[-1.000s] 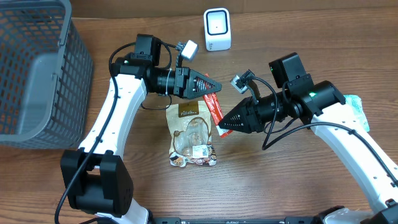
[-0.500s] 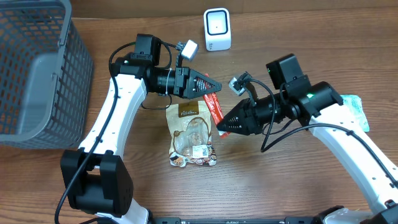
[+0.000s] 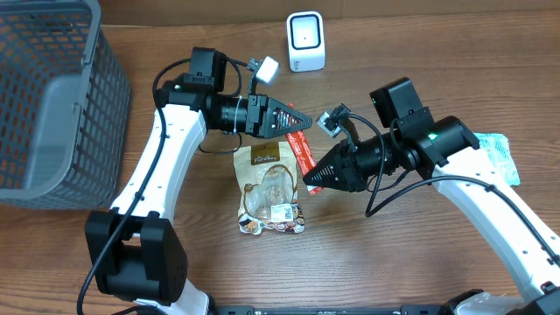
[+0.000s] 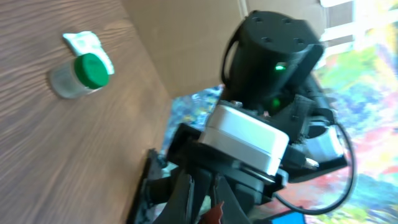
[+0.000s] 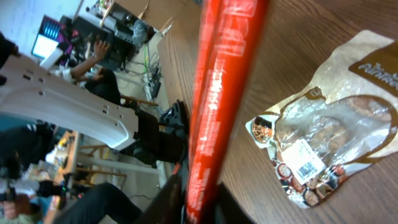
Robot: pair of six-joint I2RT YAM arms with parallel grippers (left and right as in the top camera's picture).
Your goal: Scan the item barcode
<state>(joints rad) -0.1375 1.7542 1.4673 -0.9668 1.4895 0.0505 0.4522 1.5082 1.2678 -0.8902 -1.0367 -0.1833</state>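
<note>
Two tools on one slim red foil packet (image 3: 303,157), held clear of the wooden tabletop (image 3: 394,254), well above a brown-and-clear snack pouch (image 3: 269,192). Left tool (image 3: 300,122): pressed together on the packet's far end. Right tool (image 3: 311,179): closing on the near end, not yet shut, with the wrapper running out between its fingers in the wrist view (only the very end between them, by the look of it).

Risks, as judged:
- Tearing or crumpling if pulled apart with both ends clamped.
- Drooping or swinging, barcode turned off the white box scanner (image 3: 305,41), if let go at one end too soon.
- A drop onto the pouch through a slip from so short a pinch.

Long axis: roughly far-to-near, near end skewed toward the right arm. Far end pointing broadly toward the scanner, well apart from it. Barcode position not discernible.
</note>
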